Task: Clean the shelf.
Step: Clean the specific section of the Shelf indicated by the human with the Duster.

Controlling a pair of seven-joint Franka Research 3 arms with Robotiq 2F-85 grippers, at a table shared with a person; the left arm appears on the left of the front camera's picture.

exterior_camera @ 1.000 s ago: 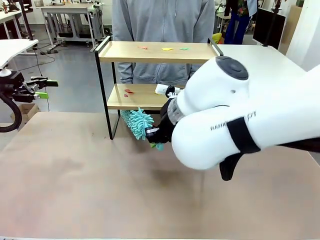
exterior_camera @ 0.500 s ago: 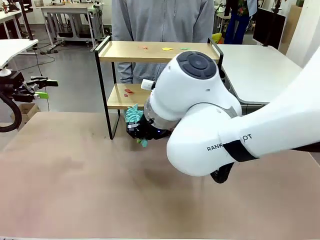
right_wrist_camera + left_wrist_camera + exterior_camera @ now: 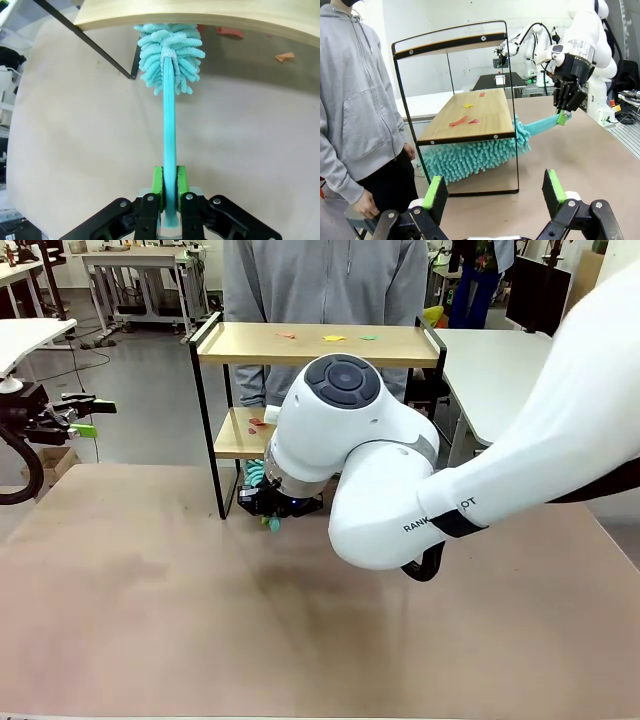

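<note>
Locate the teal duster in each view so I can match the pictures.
Front view: teal duster peeks out left of the right arm's wrist, below the shelf's lower board.
Left wrist view: centre, its head under that board.
Right wrist view: centre, running up from the right gripper to that board.
Shared landmark: the lower board.
</note>
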